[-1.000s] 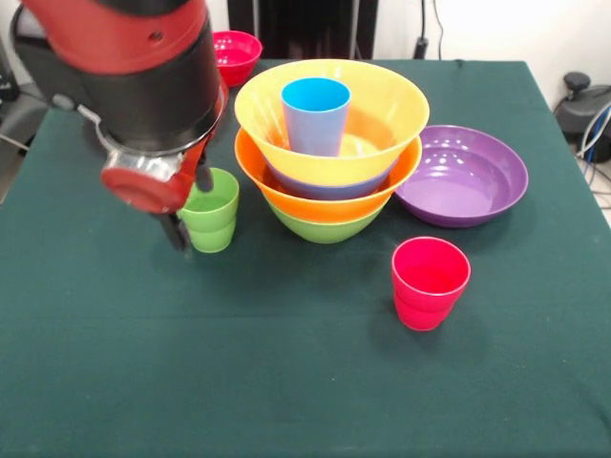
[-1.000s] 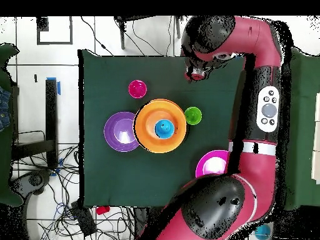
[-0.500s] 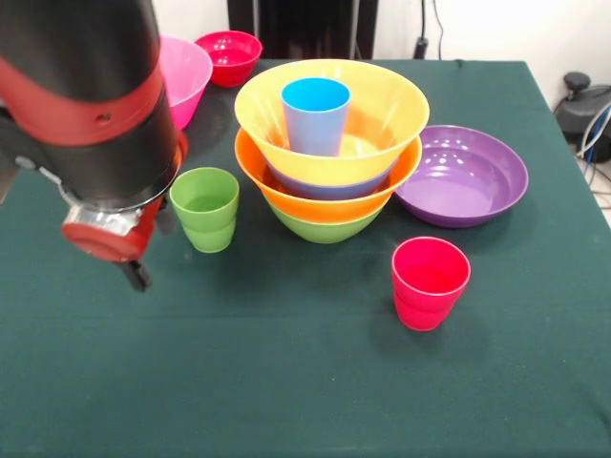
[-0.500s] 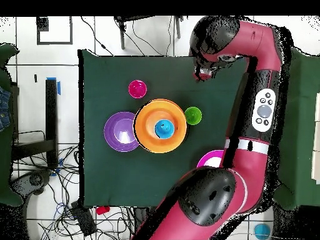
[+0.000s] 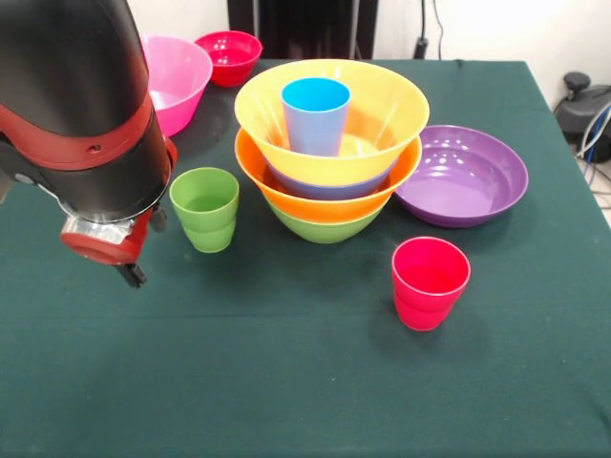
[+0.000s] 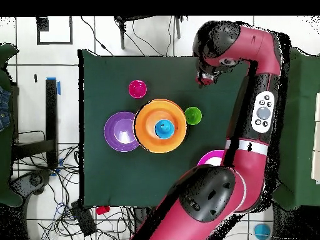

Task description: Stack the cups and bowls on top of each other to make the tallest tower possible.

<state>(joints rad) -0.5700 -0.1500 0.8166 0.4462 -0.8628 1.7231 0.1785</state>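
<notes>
The tower (image 5: 329,181) stands mid-table: a green bowl at the bottom, then an orange bowl, a blue bowl and a large orange-yellow bowl (image 5: 382,114), with the light blue cup (image 5: 315,114) upright inside the top one. In the overhead view the tower (image 6: 145,128) has the blue cup (image 6: 164,129) at its centre. The green cup (image 5: 204,208) (image 6: 192,115) stands alone just left of the tower. The red cup (image 5: 430,282) (image 6: 137,89) stands nearer the front. My gripper (image 5: 145,248) (image 6: 203,77) hangs left of the green cup, clear of it, open and empty.
A wide purple bowl (image 5: 463,176) (image 6: 119,131) sits against the tower's right side. A large pink bowl (image 5: 177,72) (image 6: 212,164) and a small red bowl (image 5: 229,52) stand at the far left, partly behind my arm (image 5: 81,105).
My gripper has drawn away from the green cup, down and to the left. The cup stays where it stood, and the pink bowl now shows behind the arm.
</notes>
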